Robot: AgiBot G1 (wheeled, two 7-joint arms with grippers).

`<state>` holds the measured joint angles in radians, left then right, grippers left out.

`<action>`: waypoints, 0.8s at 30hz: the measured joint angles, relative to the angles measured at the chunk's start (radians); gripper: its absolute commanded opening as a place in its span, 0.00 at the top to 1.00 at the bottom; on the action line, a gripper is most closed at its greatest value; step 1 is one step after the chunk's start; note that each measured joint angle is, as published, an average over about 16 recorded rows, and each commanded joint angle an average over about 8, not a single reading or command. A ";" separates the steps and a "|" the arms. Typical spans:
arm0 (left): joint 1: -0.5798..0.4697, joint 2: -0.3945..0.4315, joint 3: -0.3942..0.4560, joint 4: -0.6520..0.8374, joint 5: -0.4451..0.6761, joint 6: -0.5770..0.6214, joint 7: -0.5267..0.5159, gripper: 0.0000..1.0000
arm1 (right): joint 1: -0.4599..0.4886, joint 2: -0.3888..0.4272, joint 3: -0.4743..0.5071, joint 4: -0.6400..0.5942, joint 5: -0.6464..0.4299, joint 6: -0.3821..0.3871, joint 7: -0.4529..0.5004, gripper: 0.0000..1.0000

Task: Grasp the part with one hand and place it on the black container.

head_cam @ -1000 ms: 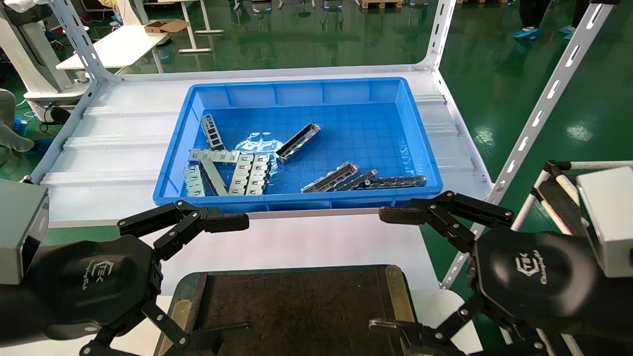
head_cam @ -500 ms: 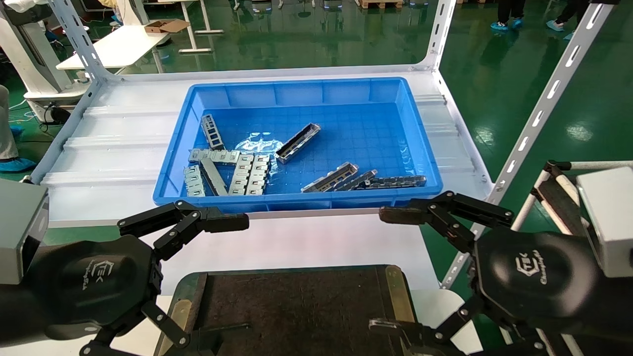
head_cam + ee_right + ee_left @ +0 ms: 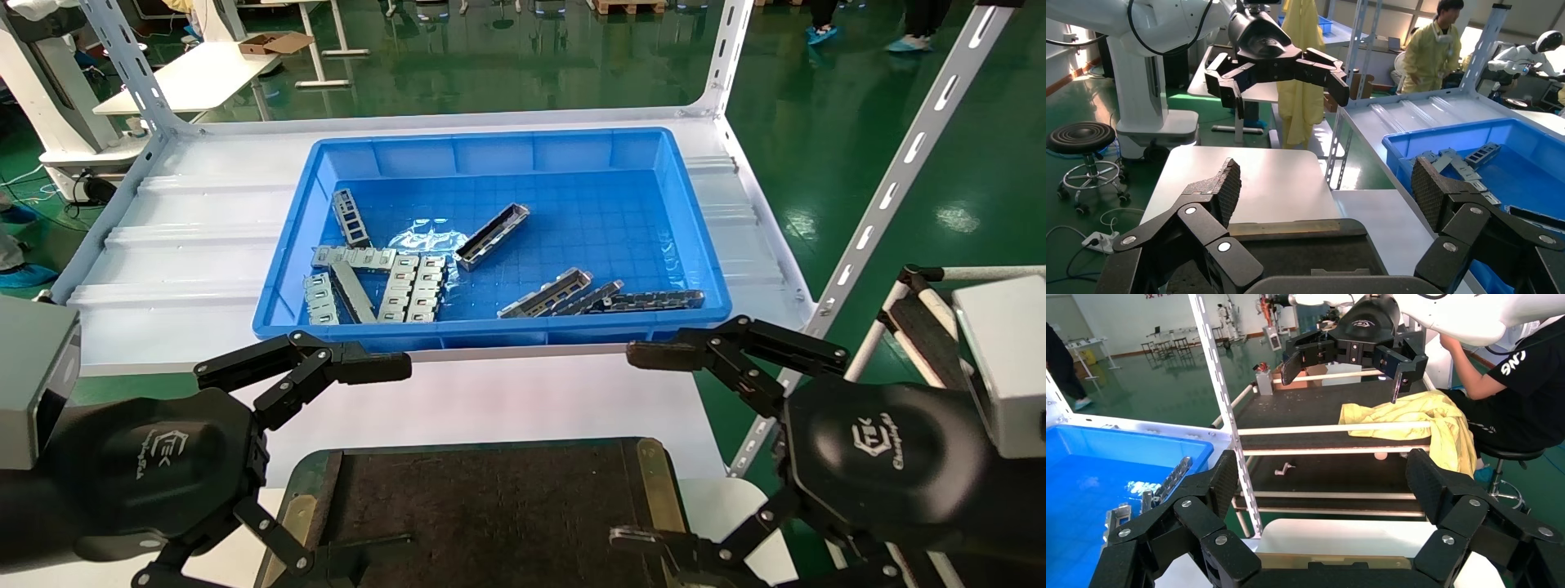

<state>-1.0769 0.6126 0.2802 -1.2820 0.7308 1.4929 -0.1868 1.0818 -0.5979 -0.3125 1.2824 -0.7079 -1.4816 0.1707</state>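
Several slim silver-grey parts lie in the blue bin; one part [image 3: 492, 236] with a dark hollow lies near the middle, and others [image 3: 546, 294] lie by the bin's front right. The black container [image 3: 490, 506] sits close in front of me, with brass strips on its sides, and nothing lies on it. My left gripper [image 3: 382, 457] hangs open and empty over the container's left edge. My right gripper [image 3: 633, 447] hangs open and empty over its right edge. Each wrist view shows its own wide-open fingers above the container [image 3: 1333, 561] [image 3: 1303, 245].
The blue bin [image 3: 695, 237] stands on a white ribbed shelf, with wider pale slotted plates [image 3: 413, 286] at its front left. Slotted white uprights [image 3: 891, 180] rise at the shelf corners. A cart with a dark mat [image 3: 915, 318] stands on the right.
Neither arm nor any part has moved. Only people walking in the far background have shifted.
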 measured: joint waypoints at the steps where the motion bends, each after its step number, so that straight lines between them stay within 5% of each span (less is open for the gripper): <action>1: -0.001 0.000 0.000 0.000 0.000 -0.001 0.000 0.00 | 0.000 0.000 0.000 0.000 0.000 0.000 0.000 0.00; 24: -0.107 0.078 0.034 0.065 0.113 -0.087 0.018 0.00 | 0.001 0.000 -0.001 -0.001 0.000 0.000 -0.001 0.00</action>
<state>-1.1840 0.6903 0.3141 -1.2169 0.8441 1.4060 -0.1687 1.0825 -0.5978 -0.3135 1.2816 -0.7074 -1.4818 0.1700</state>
